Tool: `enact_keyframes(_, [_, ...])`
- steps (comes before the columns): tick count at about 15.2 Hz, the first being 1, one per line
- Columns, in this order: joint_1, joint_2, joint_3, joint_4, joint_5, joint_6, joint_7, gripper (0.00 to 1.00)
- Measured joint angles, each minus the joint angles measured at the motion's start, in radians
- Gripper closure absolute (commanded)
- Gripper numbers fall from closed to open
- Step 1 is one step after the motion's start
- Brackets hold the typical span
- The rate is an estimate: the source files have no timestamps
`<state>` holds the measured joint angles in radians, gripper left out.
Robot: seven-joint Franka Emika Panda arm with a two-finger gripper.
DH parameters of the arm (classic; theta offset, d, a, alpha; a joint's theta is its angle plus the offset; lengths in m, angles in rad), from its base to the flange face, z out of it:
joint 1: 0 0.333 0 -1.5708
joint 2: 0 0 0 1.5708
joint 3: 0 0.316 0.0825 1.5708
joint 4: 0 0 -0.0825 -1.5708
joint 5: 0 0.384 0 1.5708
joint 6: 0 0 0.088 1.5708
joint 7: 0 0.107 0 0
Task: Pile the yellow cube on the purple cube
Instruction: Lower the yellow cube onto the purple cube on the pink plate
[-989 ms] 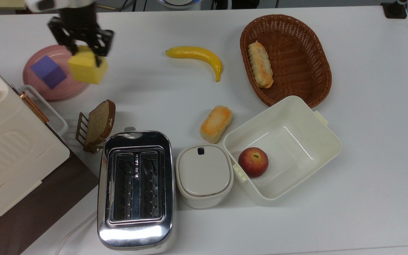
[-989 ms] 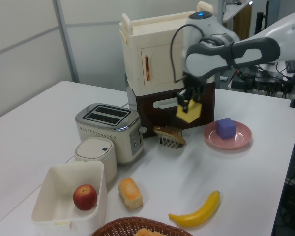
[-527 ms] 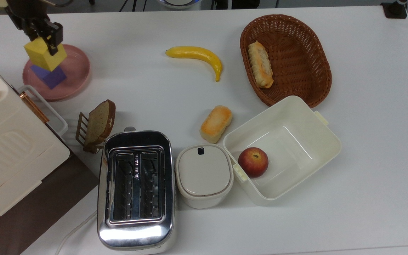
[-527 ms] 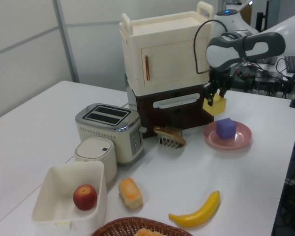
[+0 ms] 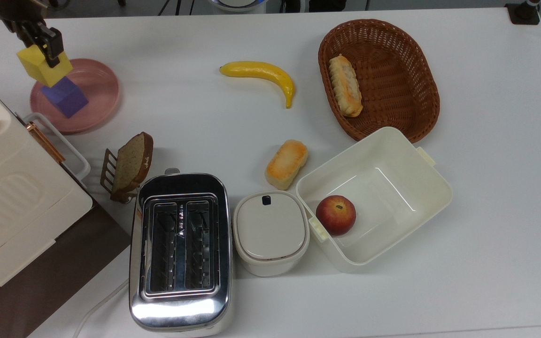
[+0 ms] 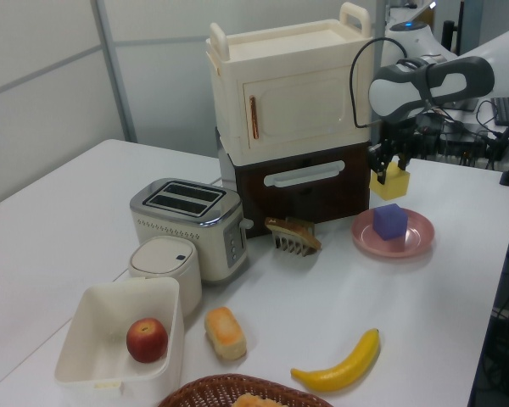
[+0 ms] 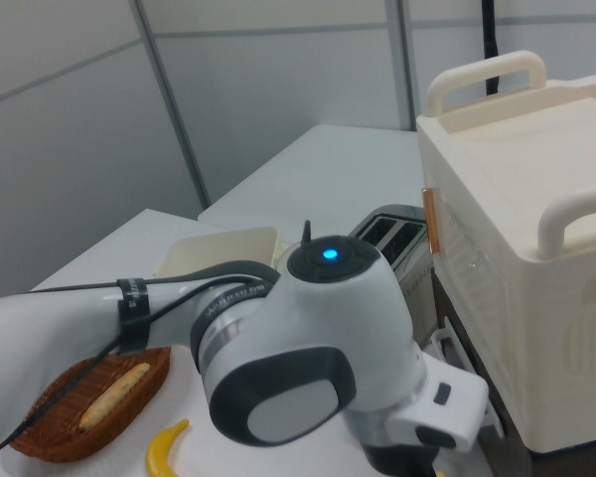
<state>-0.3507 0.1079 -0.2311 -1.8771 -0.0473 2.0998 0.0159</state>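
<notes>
The yellow cube [image 5: 42, 66] is held clear of the bench [image 5: 486, 164], clamped between the black fingers [image 5: 53, 44] of the gripper [image 5: 35, 40]. In the top view it is seen overlapping the upper left corner of the purple cube [image 5: 65, 96]; in the left view the yellow cube [image 6: 389, 181] is seen above and slightly to the left view's left of the purple cube [image 6: 389, 220], with a gap between the two. The purple cube is set on the pink plate [image 5: 99, 91], towards the top view's left of it. Just beside the plate, at the top view's left edge, a cream cabinet [image 5: 3, 188] on a brown base is placed. Below the plate in the top view, a slice of bread [image 5: 132, 162] is propped in a small rack, with a chrome toaster [image 5: 180, 253] next to it. A banana [image 5: 261, 75] is laid well apart, towards the wicker basket [image 5: 416, 56].
</notes>
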Motion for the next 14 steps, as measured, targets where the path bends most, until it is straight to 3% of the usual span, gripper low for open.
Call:
enact_keyframes(4, [0.0,0.032,-0.026,-0.007,0.0,0.0,0.0,0.73])
enact_keyframes(14, [0.001,0.082,-0.029,-0.007,0.0,0.026,0.0,0.73])
